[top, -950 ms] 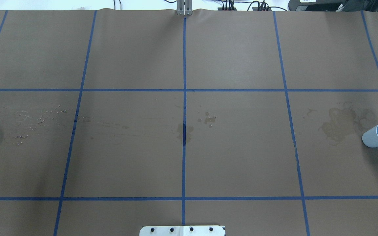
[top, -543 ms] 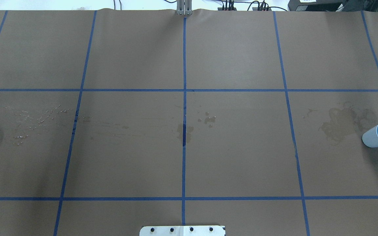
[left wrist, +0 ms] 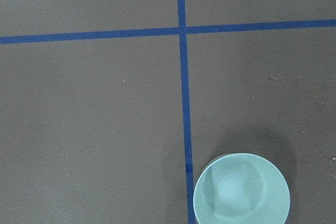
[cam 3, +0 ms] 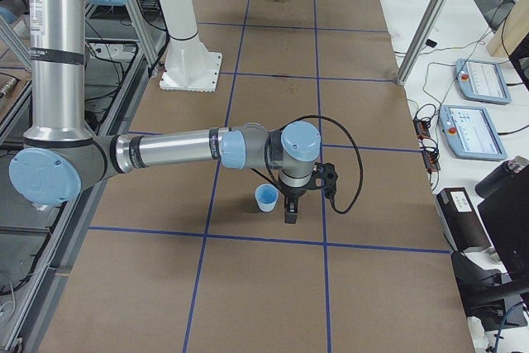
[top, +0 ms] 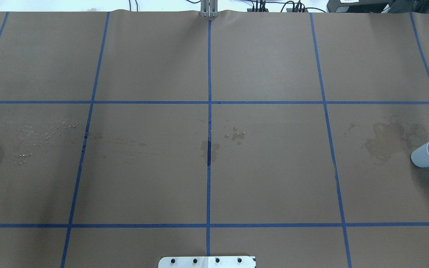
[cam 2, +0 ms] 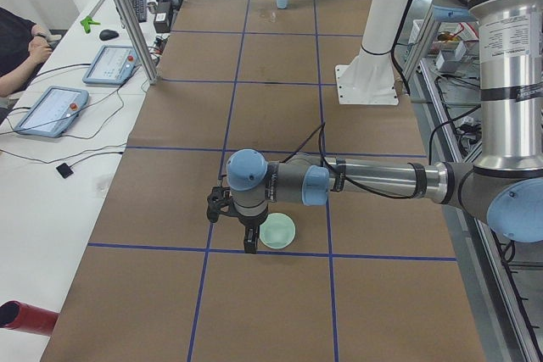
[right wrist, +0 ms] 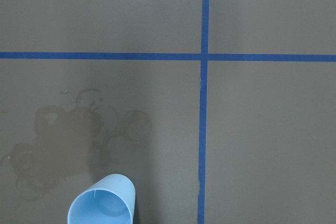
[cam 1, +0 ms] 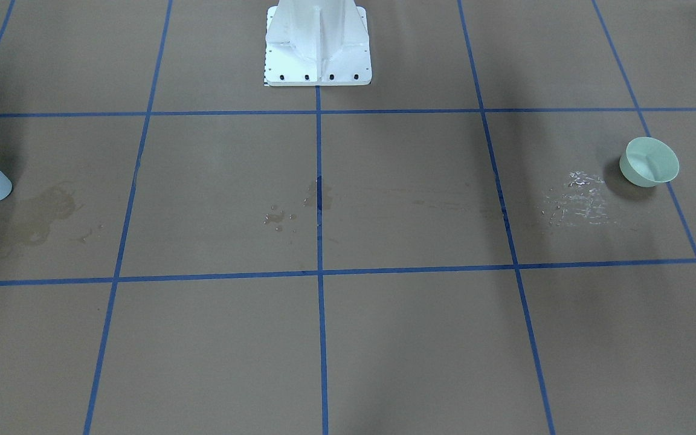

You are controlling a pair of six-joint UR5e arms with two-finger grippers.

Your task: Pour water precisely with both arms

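Beside the bowl (cam 2: 277, 231) and cup (cam 3: 266, 198), left gripper (cam 2: 249, 242) and right gripper (cam 3: 290, 211) hover, both wide open; a skewed grasp could tip either, spilling more water (cam 1: 577, 196) across the tabletop (top: 274, 186).

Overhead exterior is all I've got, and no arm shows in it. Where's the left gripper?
Observer: Exterior left view has it. The left gripper hangs just beside the green bowl, fingers pointing down.
Operator: Right one?
Observer: In the exterior right view the right gripper hangs close beside the blue cup, also pointing down.
Operator: Cup looks tipped over from here.
Observer: It isn't. The exterior right view shows it standing upright, open end up.
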